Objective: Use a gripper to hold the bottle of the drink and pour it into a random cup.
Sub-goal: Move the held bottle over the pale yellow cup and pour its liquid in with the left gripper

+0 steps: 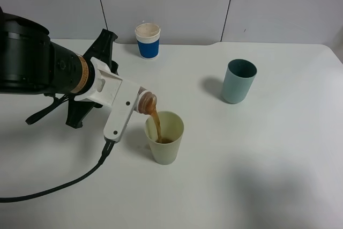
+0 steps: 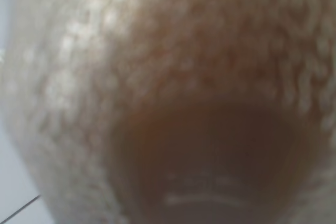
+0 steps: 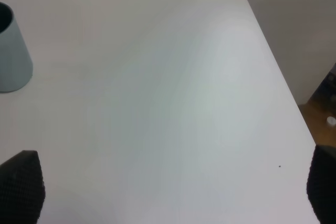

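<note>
Desk (image 1: 278, 181), white, carrying three cups. White paper cup with blue sleeve (image 1: 148, 40): upright at the far edge, well apart from the pour. Teal-grey tumbler (image 1: 239, 81): upright to the right, also well apart. Black cable (image 1: 64, 184): lies across the near left of the desk. Left gripper (image 1: 130, 106): black fingers clamped on the bottle of the drink (image 1: 146, 102), tilted mouth-down, neck just over the rim of the pale yellow-green cup (image 1: 167, 151). Brown drink (image 1: 154, 122): streams from the neck into that cup. The left wrist view shows mostly the blurred bottle of brown drink. Right gripper (image 3: 173, 187): black fingers (image 3: 21, 184) spread wide over bare desk, holding nothing.
</note>
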You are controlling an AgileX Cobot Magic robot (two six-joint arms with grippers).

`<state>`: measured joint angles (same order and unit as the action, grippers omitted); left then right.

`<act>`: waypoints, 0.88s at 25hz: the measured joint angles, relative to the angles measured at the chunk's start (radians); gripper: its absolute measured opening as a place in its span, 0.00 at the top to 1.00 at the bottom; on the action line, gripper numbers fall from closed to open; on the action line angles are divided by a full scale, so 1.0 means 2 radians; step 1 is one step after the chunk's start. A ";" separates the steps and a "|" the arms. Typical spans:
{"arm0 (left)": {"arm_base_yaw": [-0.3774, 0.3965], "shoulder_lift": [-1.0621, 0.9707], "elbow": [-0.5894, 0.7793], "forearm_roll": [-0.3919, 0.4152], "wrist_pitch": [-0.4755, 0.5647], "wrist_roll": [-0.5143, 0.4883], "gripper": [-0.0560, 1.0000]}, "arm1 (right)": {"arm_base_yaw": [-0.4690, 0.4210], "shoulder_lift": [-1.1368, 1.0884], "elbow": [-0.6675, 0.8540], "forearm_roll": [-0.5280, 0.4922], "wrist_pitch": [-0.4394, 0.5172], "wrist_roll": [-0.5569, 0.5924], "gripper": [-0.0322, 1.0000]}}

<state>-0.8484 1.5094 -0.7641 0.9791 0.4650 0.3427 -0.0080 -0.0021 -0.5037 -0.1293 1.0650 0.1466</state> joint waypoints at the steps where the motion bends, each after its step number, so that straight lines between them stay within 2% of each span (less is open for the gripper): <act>1: 0.000 0.000 0.000 0.000 0.000 -0.002 0.63 | 0.000 0.000 0.000 0.000 0.000 0.000 0.00; 14: -0.001 0.000 0.000 0.017 0.000 -0.005 0.63 | 0.000 0.000 0.000 0.000 0.000 0.000 0.00; 22: -0.018 0.000 -0.002 0.029 0.013 -0.007 0.63 | 0.000 0.000 0.000 0.000 0.000 0.000 0.00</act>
<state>-0.8852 1.5094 -0.7673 1.0374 0.4915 0.3295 -0.0080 -0.0021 -0.5037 -0.1293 1.0650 0.1466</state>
